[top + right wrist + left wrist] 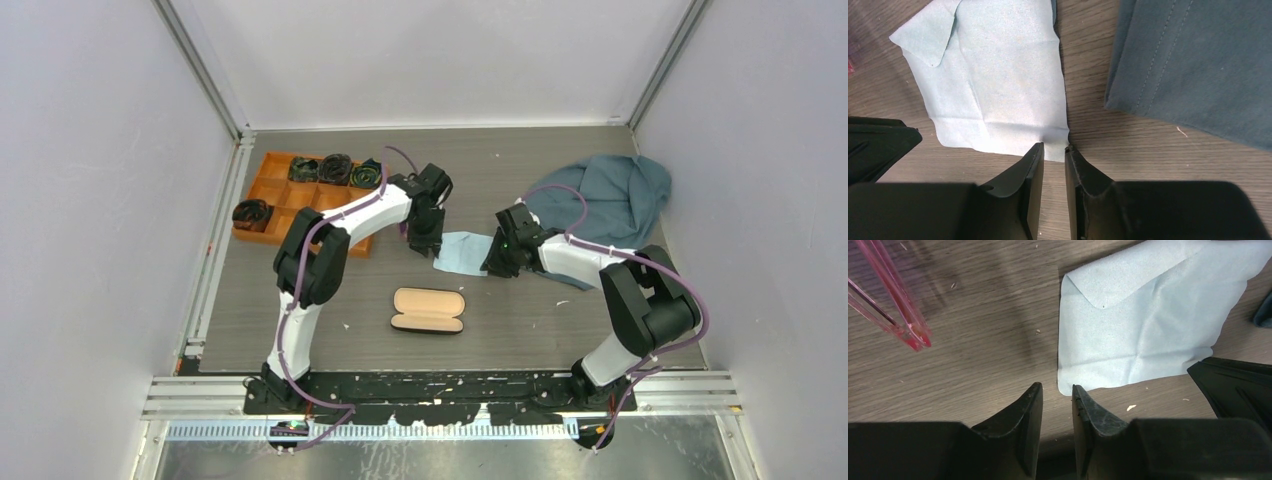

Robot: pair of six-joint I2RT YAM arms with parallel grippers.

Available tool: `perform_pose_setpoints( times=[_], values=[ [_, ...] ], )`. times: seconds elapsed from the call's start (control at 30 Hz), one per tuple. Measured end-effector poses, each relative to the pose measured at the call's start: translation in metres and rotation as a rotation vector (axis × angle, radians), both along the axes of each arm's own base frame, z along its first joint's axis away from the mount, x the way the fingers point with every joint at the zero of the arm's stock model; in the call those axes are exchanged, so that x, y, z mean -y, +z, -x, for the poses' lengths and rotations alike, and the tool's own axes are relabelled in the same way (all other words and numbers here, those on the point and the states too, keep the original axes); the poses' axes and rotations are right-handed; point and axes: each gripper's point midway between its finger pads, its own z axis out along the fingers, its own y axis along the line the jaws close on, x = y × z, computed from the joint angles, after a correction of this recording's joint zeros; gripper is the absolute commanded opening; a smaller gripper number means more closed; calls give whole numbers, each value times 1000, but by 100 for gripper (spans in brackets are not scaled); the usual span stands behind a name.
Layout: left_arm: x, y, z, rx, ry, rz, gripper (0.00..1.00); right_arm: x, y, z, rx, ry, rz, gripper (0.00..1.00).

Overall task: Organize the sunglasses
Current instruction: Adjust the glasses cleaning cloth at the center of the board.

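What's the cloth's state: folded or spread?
Spread. The cloth lies flat on the table as a single layer, and only one corner is turned over.

Light's bright and even from up top, so the pale side walls look kinda washed out. The grey wood-grain tabletop only gets soft, faint shadows. Wrist cams are sharp on the thin light-blue cloth, but the left gripper's black fingers go dark and soft up close.

sunglasses: translucent pink-red frame | small cloth: pale blue, plain | case: black outside — tan lining | tray: orange | large cloth: slate blue-grey | table: grey-brown wood grain — pale flecks
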Motion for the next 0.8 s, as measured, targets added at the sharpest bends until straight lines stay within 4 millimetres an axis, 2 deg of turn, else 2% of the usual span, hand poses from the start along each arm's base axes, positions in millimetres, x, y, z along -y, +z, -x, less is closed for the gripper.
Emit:
perform_pose_setpoints(
  times=[0.17, 0.4, 0.8],
  values=[
    [2, -6, 0, -12, 36, 4, 22, 2, 0, -2, 6, -10, 8, 29],
    [-1, -18, 6, -41, 72, -2, 26, 2, 0, -2, 8, -12, 10, 29],
    [10, -17, 10, -70, 113, 61, 20, 2, 0, -2, 8, -12, 9, 29]
  ],
)
